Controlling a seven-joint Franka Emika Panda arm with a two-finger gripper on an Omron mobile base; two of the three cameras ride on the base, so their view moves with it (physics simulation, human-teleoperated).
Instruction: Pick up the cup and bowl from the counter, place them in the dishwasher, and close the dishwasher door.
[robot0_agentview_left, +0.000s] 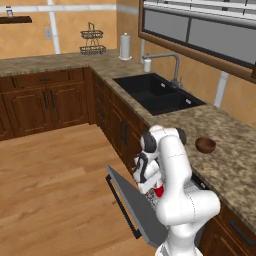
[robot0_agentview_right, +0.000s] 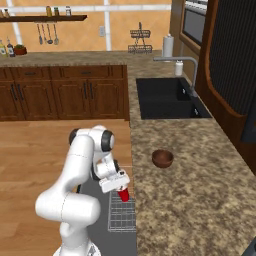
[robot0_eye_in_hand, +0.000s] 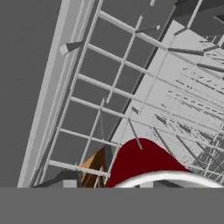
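You are seeing the end effector (robot0_agentview_right: 121, 188) pinching the cup (robot0_agentview_right: 123, 194) over the dishwasher's wire rack (robot0_agentview_right: 121, 217), above the lowered dishwasher door (robot0_agentview_left: 134, 207), while the bowl (robot0_agentview_right: 162, 158) is sitting on the counter (robot0_agentview_right: 200, 200) near the sink (robot0_agentview_right: 165, 97).

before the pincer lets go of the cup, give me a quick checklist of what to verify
1. Small red tapered cup held at the pincer: ok.
2. Cup over the white wire rack: ok.
3. Cup resting on the rack: cannot tell.
4. Flat grey dishwasher door dropped open: ok.
5. Small round dark-brown bowl loaded: not ok, it sits on the speckled granite counter.
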